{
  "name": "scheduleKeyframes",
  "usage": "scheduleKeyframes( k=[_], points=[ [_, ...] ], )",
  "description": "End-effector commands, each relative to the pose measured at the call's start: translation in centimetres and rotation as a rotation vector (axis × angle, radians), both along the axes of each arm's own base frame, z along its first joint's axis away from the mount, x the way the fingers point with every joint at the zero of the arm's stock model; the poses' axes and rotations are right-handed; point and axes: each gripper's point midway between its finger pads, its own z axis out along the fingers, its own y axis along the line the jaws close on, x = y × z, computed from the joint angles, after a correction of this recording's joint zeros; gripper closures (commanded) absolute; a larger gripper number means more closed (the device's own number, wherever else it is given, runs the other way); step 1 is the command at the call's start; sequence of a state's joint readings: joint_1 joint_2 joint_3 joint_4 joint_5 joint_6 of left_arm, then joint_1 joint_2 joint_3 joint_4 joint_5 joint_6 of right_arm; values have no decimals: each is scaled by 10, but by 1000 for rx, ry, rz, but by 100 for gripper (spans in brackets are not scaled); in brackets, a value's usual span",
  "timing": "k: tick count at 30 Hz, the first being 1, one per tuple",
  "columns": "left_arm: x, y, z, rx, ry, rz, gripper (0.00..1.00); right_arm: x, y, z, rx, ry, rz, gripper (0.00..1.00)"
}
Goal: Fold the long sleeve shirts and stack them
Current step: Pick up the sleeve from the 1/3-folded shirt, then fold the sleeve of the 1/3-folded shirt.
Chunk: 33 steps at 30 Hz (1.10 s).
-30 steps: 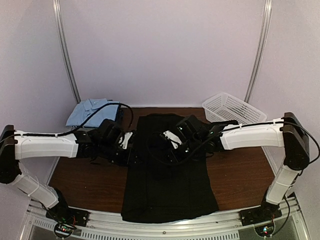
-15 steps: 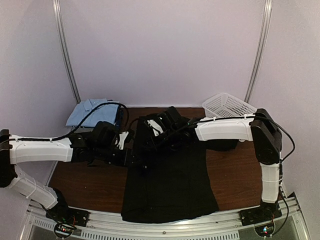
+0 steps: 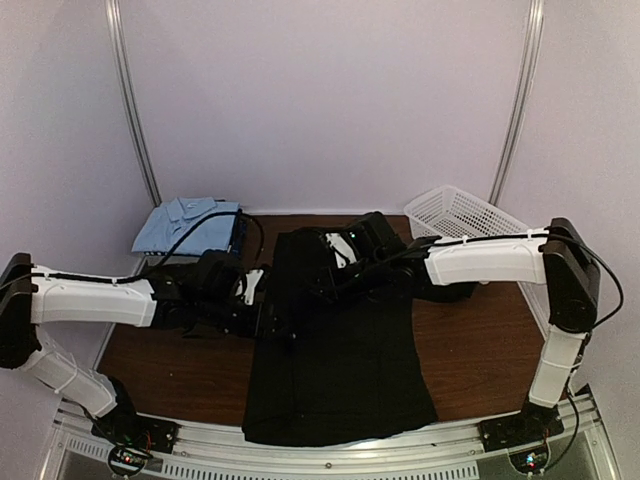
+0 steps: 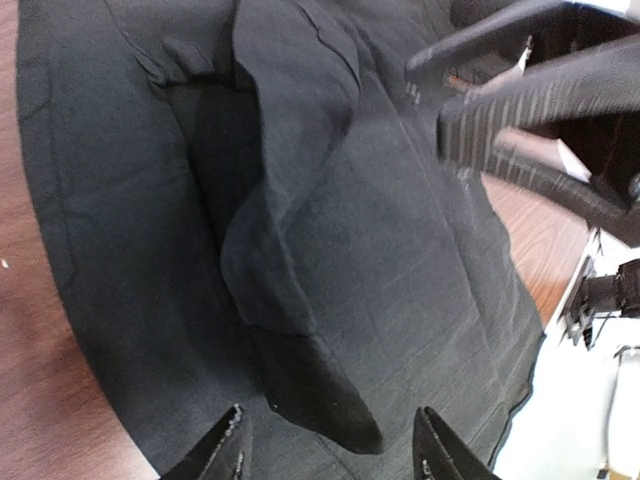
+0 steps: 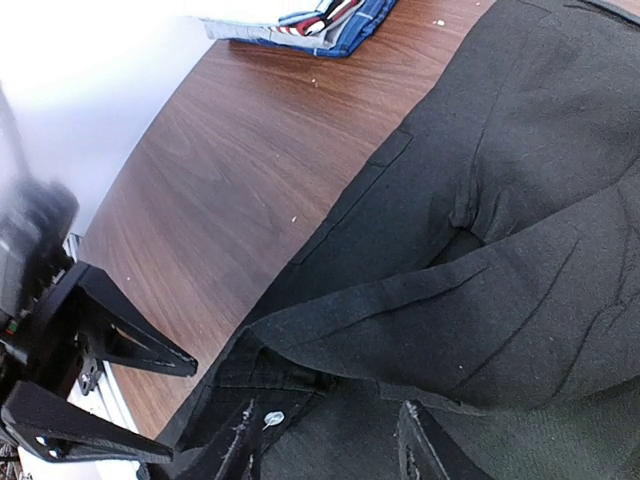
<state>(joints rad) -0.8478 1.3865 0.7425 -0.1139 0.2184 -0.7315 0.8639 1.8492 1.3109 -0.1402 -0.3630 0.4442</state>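
Overhead view: black shirt (image 3: pixel 340 360) lies flat in the middle of the desk (image 3: pixel 480 350), its hem at the near edge. A light blue shirt (image 3: pixel 185 222) sits folded behind the black shirt's left shoulder, and a white basket (image 3: pixel 465 215) sits behind its right shoulder. Both arms reach over the black shirt's upper half. The grippers are too dark against the cloth to read from this view.

Left wrist view: left gripper (image 4: pixel 330 450) is open over the black shirt's left edge. A loose fold of cloth lies under the gap and is not pinched. The other arm's fingers (image 4: pixel 500 100) are just beyond it.

Right wrist view: right gripper (image 5: pixel 325 450) has its jaws apart above a sleeve (image 5: pixel 430 300) laid across the black shirt. The cuff button (image 5: pixel 272 418) is just beside one finger. Only this view shows a blue checked folded shirt (image 5: pixel 320 20) beyond the black shirt's left side.
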Motion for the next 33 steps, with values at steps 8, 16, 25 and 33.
scheduleKeyframes(
  k=[8, 16, 25, 33],
  points=[
    [4, -13, -29, 206, 12, 70, 56, 8, -39, 8, -25, -62, -174, 52],
    [6, -43, 11, 96, -24, -21, 100, 13, -82, 9, -40, -90, -322, 52],
    [-13, -106, 155, -378, -84, -273, 100, 19, -116, 13, 19, -107, -448, 51],
    [21, -93, 253, -689, -153, -195, 100, 17, -131, 8, 80, -101, -532, 46]
  ],
)
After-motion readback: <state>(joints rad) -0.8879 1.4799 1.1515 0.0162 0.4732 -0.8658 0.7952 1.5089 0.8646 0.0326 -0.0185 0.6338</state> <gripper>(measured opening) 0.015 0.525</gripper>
